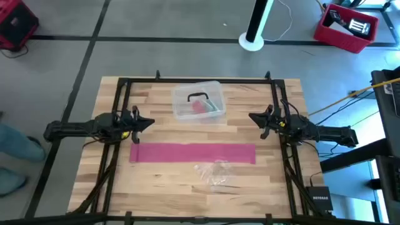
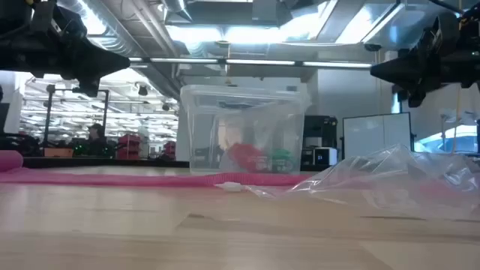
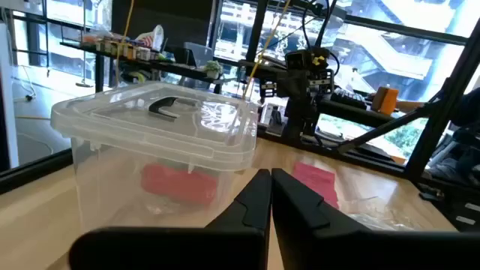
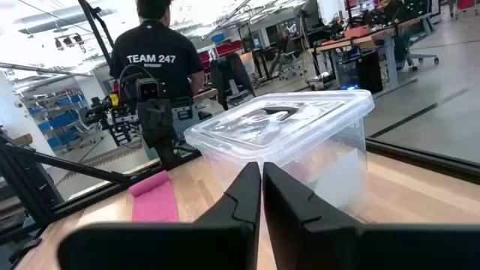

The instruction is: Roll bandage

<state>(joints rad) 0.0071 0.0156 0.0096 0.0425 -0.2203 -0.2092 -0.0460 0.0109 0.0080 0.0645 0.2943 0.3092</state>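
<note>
High view: bandage [image 1: 192, 153] lies flat, fully unrolled, across the desk [image 1: 156, 187] between the arms, near side of the clear box [image 1: 198, 100]. Left hand [image 1: 150, 122] and right hand [image 1: 251, 117] both closed, empty, held above the desk's side edges. Rolling not yet started. Next move, likely: open one hand, descend to a strip end.
</note>
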